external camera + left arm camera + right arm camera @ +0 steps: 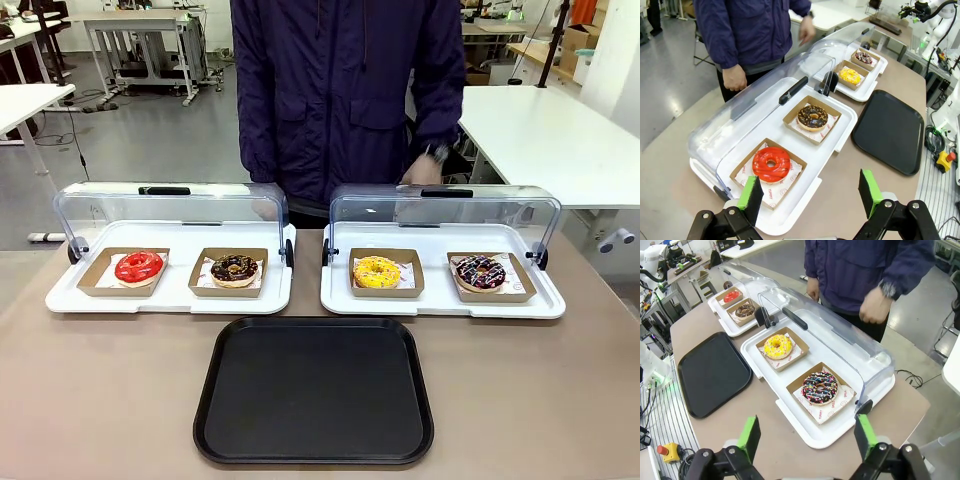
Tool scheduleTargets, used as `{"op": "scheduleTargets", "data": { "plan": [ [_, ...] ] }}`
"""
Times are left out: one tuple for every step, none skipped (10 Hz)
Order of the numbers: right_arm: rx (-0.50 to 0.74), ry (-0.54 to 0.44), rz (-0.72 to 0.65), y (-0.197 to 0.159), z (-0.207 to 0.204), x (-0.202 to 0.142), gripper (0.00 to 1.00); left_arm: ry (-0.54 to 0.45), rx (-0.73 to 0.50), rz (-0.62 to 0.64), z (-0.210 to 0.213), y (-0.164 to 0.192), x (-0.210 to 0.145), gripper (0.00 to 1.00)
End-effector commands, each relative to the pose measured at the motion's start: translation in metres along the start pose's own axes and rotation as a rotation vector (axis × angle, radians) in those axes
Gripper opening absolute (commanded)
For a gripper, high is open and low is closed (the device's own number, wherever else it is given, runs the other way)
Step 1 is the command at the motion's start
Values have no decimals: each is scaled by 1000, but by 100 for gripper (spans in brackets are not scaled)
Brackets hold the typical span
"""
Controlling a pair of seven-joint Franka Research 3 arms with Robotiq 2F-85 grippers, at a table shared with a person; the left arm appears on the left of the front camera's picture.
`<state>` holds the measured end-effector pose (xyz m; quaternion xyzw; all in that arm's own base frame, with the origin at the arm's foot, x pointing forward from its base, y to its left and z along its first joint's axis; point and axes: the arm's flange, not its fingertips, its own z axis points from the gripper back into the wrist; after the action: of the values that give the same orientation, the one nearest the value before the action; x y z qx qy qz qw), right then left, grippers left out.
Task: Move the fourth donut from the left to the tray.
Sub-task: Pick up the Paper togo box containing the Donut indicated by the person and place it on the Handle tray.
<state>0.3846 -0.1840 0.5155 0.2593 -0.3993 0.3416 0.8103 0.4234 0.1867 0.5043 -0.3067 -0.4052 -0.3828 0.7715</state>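
The fourth donut [480, 271], dark chocolate with white and pink stripes, lies in a brown cardboard tray at the right end of the right display tray [440, 302]. It shows again as the fourth donut [819, 388] just beyond my right gripper [805, 438], which is open and holds nothing. Far off at the top sits the fourth donut [863, 57] in the left wrist view. The black tray [314, 390] lies empty at the table's near middle, also the black tray [712, 371] and black tray [891, 129]. My left gripper [810, 194] is open above the table's left end.
A red donut [139, 266] and a crumb-topped chocolate donut [234, 268] sit in the left display tray [165, 298]; a yellow donut [377, 271] sits beside the fourth. Both clear lids [440, 208] stand raised. A person in a dark jacket [345, 95] stands behind, one hand [874, 305] near the right lid.
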Motion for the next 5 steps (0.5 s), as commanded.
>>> {"op": "scheduleTargets", "data": {
  "plan": [
    [2, -29, 25, -3, -1, 2, 100, -23, -6, -9, -1, 0, 0, 100],
    [2, -29, 25, -3, -1, 2, 100, -23, -6, -9, -1, 0, 0, 100],
    [2, -29, 25, -3, -1, 2, 100, -23, -6, -9, -1, 0, 0, 100],
    [2, -29, 25, -3, -1, 2, 100, -23, -6, -9, -1, 0, 0, 100],
    [2, -29, 25, -3, -1, 2, 100, -23, -6, -9, -1, 0, 0, 100]
  ]
}}
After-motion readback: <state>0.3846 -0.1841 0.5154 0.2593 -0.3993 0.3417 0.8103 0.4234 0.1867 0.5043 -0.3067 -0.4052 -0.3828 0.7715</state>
